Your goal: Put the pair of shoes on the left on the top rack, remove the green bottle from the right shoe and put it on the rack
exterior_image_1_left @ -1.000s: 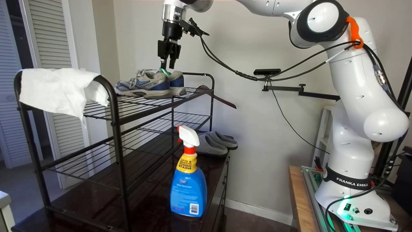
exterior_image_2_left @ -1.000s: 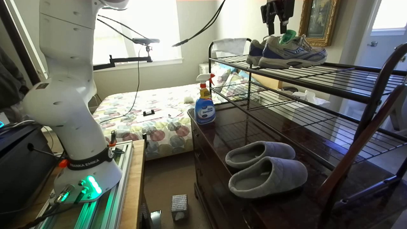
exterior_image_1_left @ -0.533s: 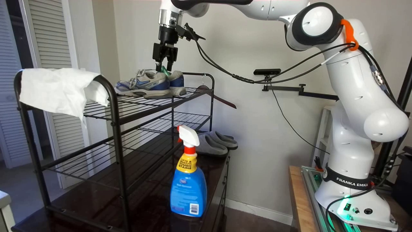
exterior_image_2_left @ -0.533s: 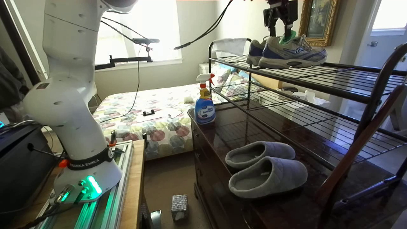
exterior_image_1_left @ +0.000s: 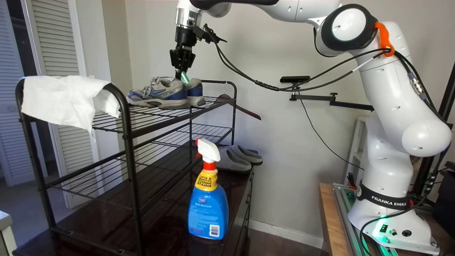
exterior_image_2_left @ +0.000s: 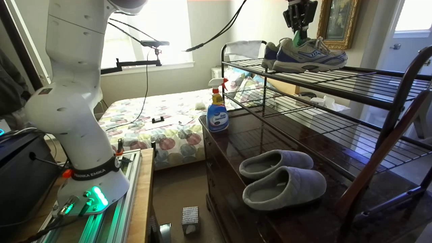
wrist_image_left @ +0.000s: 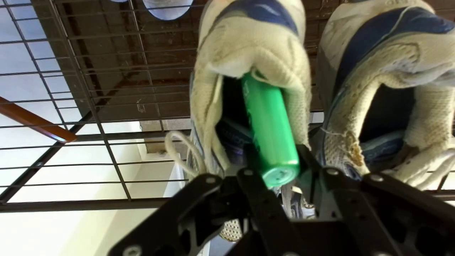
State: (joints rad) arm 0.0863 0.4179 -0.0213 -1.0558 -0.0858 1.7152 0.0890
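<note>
carefully hold the green bottle [wrist_image_left: 271, 122], pinched in gripper [wrist_image_left: 277, 152], by its exposed end: probably stiff and slippery (perhaps light).

The gripper [wrist_image_left: 276, 154] was black, dotted with round silver screws [wrist_image_left: 210, 180]. Above it sat a silver collar [exterior_image_1_left: 186, 18]; black cables [exterior_image_1_left: 266, 86] looped away from it; well below, the white base [exterior_image_1_left: 401, 220] glowed green under a black FRANKA EMIKA band [exterior_image_1_left: 385, 200].
</note>
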